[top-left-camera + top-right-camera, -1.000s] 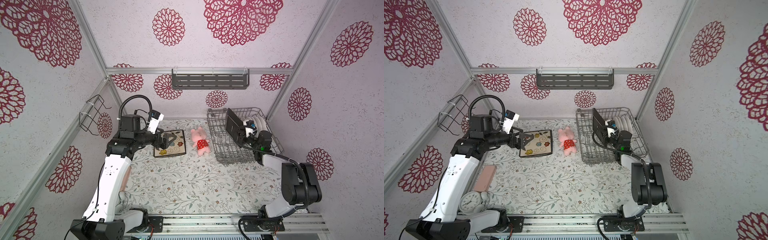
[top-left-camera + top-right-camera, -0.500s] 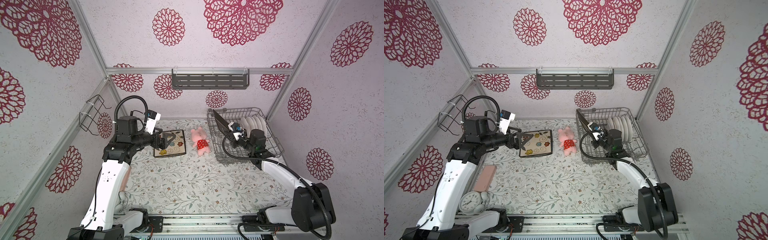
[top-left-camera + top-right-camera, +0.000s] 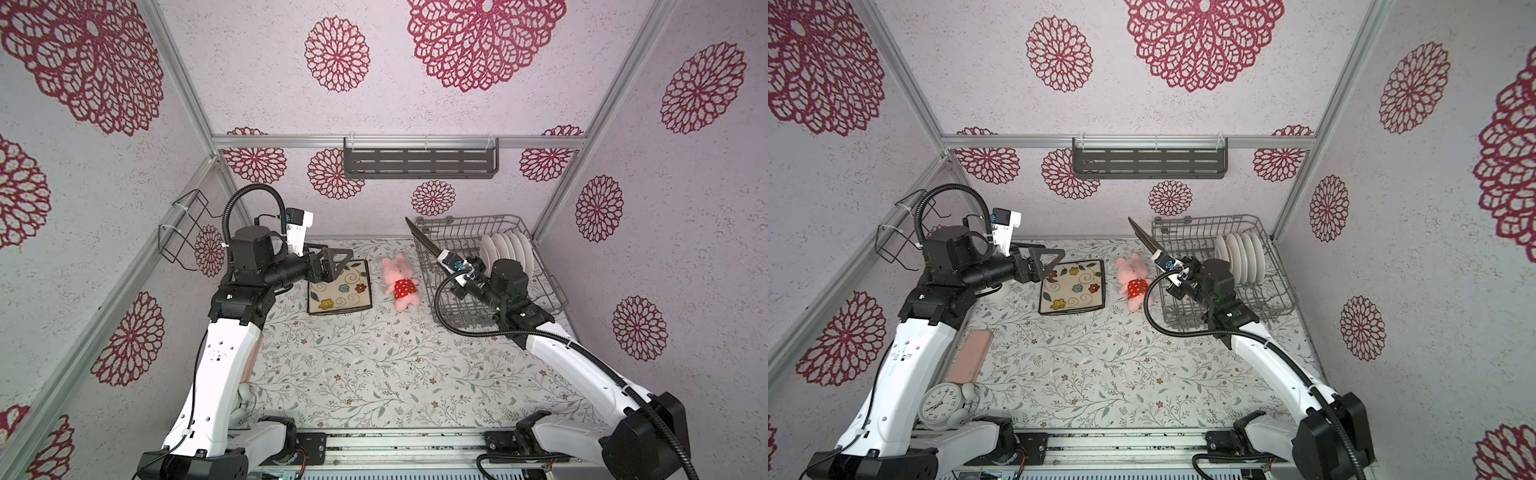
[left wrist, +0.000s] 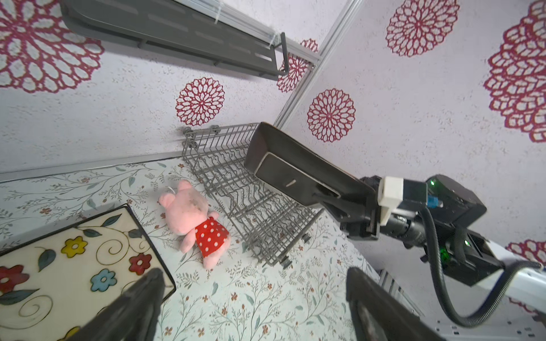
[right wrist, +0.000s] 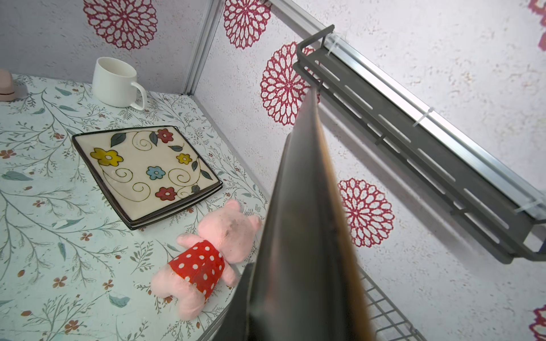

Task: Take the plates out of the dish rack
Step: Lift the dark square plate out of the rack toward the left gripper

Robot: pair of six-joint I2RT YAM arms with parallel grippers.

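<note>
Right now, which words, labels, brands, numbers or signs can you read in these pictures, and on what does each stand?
No word, label, brand or sign is readable.
Clock: numerals ring the dial, too small to read surely.
Dark plate: one pale streak on its underside, no letters.

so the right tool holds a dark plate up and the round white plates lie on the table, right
No: the round white plates stand upright in the dish rack, seen in both top views. The right tool does hold the dark plate.
</note>
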